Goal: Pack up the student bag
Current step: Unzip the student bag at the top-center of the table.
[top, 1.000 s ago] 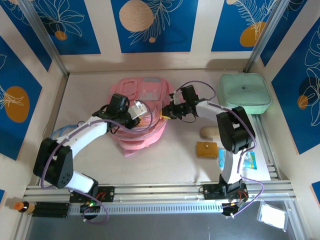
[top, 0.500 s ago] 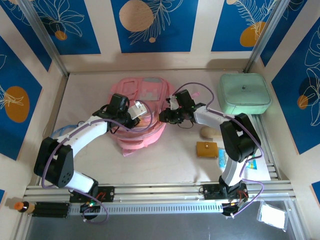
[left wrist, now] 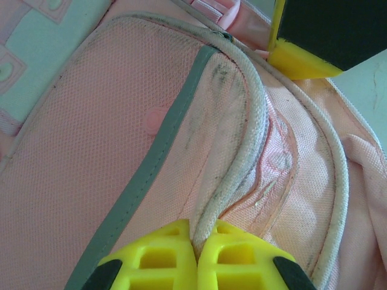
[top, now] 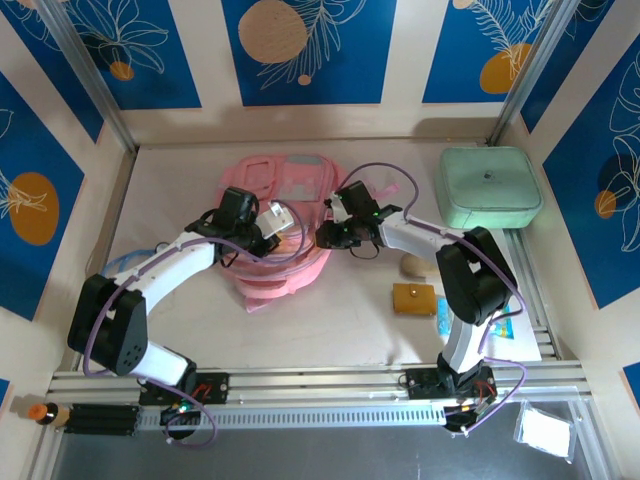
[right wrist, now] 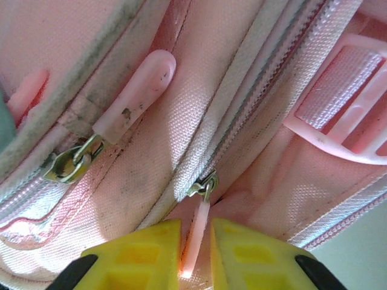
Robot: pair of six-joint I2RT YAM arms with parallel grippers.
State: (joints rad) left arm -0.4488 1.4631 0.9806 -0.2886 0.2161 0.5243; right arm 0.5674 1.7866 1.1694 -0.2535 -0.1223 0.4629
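Observation:
The student bag (top: 285, 180), a soft pink backpack, lies in the middle of the table. My left gripper (top: 262, 232) is at its near left side. It is shut on the bag's grey-white piping cord (left wrist: 242, 139), which is pinched between the yellow fingertips (left wrist: 160, 260). My right gripper (top: 325, 238) is at the bag's right edge. Its jaws stand narrowly apart on either side of a thin pink zipper pull tab (right wrist: 195, 238) that hangs from a metal slider (right wrist: 204, 184). A slim gap shows on both sides of the tab.
A mint-green case (top: 490, 187) stands at the back right. A beige lump (top: 418, 265), a brown pouch (top: 414, 298) and a blue packet (top: 500, 322) lie near the right arm. A second zipper pull (right wrist: 136, 96) and a pink buckle (right wrist: 344, 115) are close to the right jaws.
My right gripper has shifted only a little, at the bag's right edge by the zipper. The left gripper and the bag have stayed put.

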